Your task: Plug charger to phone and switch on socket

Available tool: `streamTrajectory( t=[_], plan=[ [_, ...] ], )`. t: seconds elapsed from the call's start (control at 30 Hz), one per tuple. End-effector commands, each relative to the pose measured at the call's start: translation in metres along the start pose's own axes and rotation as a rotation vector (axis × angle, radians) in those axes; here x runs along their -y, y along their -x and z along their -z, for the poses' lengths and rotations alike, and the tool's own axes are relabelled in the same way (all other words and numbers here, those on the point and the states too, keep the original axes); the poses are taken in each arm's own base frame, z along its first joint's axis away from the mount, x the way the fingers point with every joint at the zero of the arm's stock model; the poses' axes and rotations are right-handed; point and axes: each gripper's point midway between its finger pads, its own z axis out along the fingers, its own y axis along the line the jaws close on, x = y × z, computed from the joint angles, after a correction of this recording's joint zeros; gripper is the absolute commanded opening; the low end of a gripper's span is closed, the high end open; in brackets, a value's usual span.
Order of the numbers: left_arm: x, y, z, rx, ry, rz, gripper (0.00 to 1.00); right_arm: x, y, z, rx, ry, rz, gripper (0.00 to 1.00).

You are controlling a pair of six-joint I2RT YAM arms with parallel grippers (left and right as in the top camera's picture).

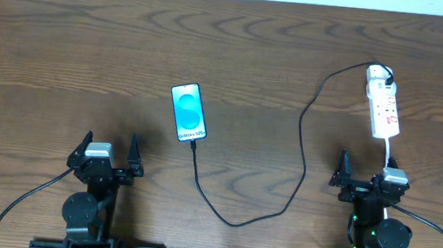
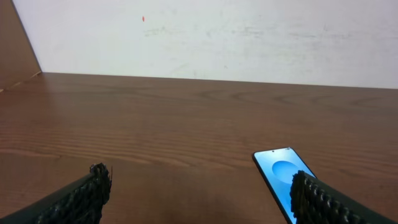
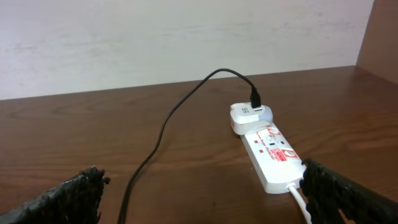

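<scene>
Both arms sit at the near edge of the tabletop (image 1: 53, 47), likely so nothing blocks the overhead view or the run of the cable. The left hand (image 1: 111, 143) is spread wide and holds nothing, and the right hand (image 1: 367, 171) is spread wide and empty too. The phone (image 1: 188, 112) lies flat, screen up, about midway between the left and right edges, its short ends facing the far and near edges. That puts it ahead of the left hand and to that hand's right, apart from it. The charger (image 1: 304, 158) runs from the phone's near end in a slack loop toward the near edge, then up to a white adapter (image 3: 249, 116) at the far end of the socket (image 1: 383, 105). Its tip (image 1: 194, 143) meets the phone's near end, though whether it is fully seated cannot be told. The socket lies lengthwise toward the right edge, straight ahead of the right hand and near it, so that hand seems best placed for the switch, whose state cannot be read
</scene>
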Motion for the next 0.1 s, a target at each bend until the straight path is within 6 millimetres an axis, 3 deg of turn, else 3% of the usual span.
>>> streamTrajectory(
  t=[0.0,0.07],
  plan=[
    [0.0005,-0.0154,-0.0012,-0.042,-0.002,-0.004,0.93,-0.0003,-0.0003,0.0002,0.001,-0.001,-0.009,0.99],
    [0.0005,-0.0154,-0.0012,-0.042,-0.002,-0.004,0.93,-0.0002,-0.0004,0.0002,0.001,-0.001,-0.009,0.99]
  ],
)
